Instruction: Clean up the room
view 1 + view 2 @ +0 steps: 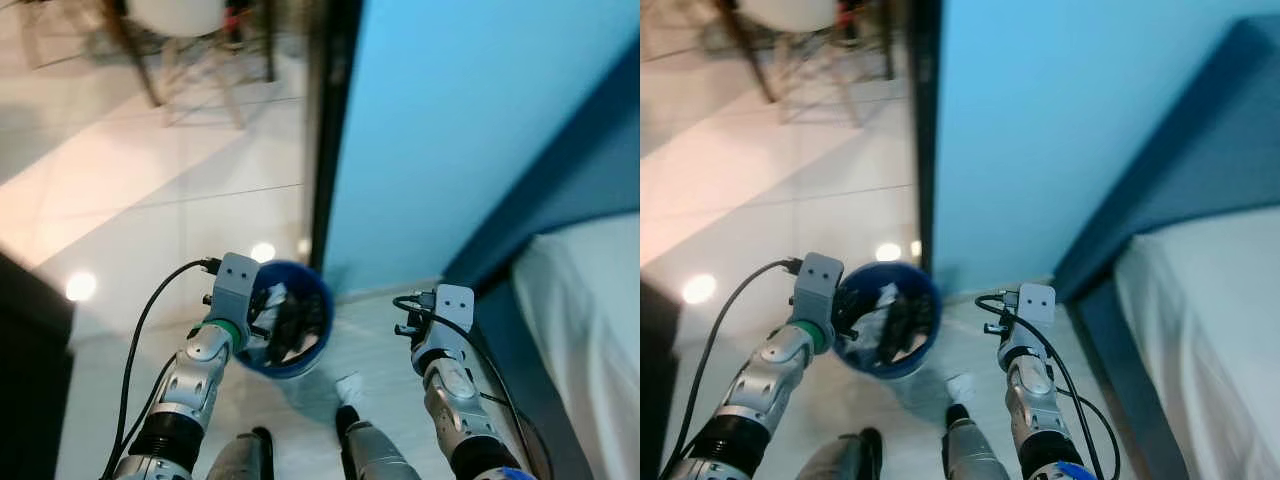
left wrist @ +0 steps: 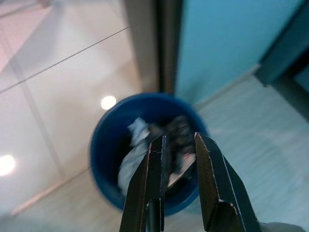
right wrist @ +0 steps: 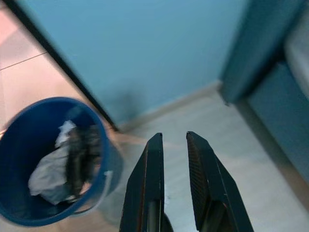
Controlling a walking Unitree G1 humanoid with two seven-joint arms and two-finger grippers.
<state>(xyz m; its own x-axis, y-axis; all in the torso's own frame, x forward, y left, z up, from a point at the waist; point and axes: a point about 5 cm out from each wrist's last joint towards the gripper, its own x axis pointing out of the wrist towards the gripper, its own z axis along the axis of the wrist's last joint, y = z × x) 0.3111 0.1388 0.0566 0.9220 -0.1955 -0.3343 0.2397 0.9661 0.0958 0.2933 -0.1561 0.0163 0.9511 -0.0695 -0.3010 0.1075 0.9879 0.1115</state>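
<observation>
Pale tiled floor [image 1: 180, 220] by a blue wall [image 1: 470, 120], bed [image 1: 590, 330] to the right. Blue bin [image 1: 290, 325], w/ trash inside, sits below left end effector [image 2: 177, 145], fingers slightly apart, empty. Right end effector [image 3: 173, 145] likewise. Small white scrap [image 1: 349, 387] lies beside bin: approach slowly, pinch it, drop in.

Uneven indoor light; round lamp glare spots shine on the glossy floor tiles [image 1: 150, 200]. Motion blur smears the chair [image 1: 180, 40] at the top edge and softens both wrist views.
</observation>
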